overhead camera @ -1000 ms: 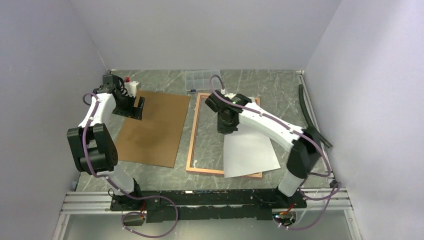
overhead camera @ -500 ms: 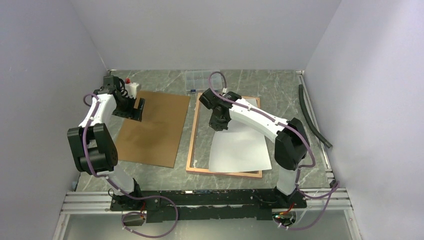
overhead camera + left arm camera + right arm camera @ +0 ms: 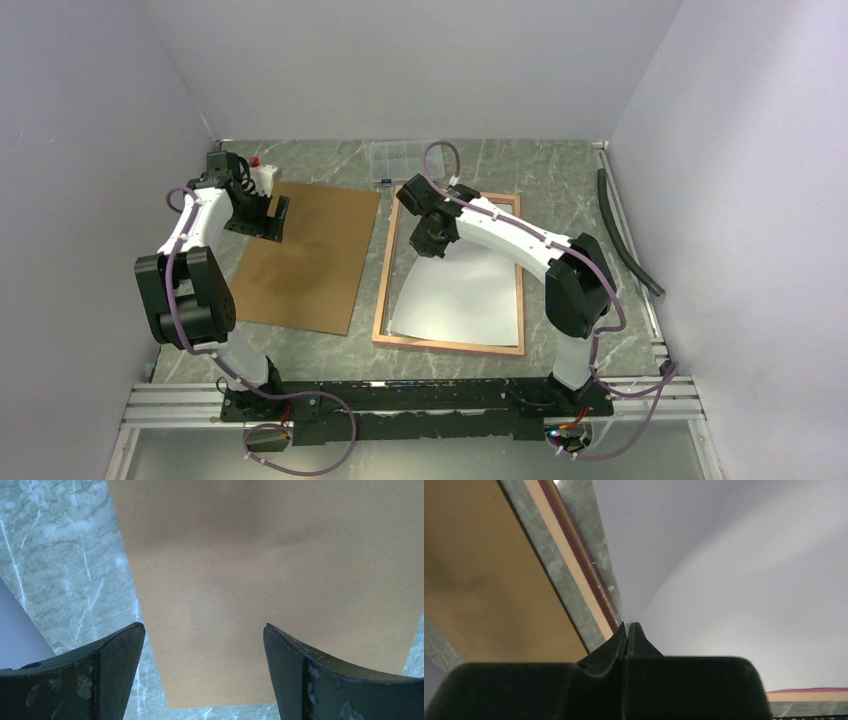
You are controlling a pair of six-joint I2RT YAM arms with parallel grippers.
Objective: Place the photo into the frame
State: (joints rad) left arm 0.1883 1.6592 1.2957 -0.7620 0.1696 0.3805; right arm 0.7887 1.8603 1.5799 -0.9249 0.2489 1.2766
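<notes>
The photo (image 3: 465,295) lies white back up, its printed side hidden, inside the frame (image 3: 385,285), which lies wood-brown side up at the table's middle. My right gripper (image 3: 432,240) is shut on the photo's far left corner, low over the frame's far part. In the right wrist view the shut gripper (image 3: 627,625) meets the white photo (image 3: 734,580) beside the frame's rail (image 3: 574,575). My left gripper (image 3: 278,218) is open and empty above the brown backing board (image 3: 310,255); its wrist view shows the gripper (image 3: 204,627) spread over the board's corner (image 3: 260,580).
A small clear compartment box (image 3: 405,160) stands at the back, just beyond the frame. A white object with a red cap (image 3: 262,175) sits at the back left by the left arm. A black hose (image 3: 625,235) lies along the right wall.
My right gripper has moved left and away with the photo. The sheet has slid from overhanging the frame's right and near rails to lying within the frame. The left arm has not moved.
</notes>
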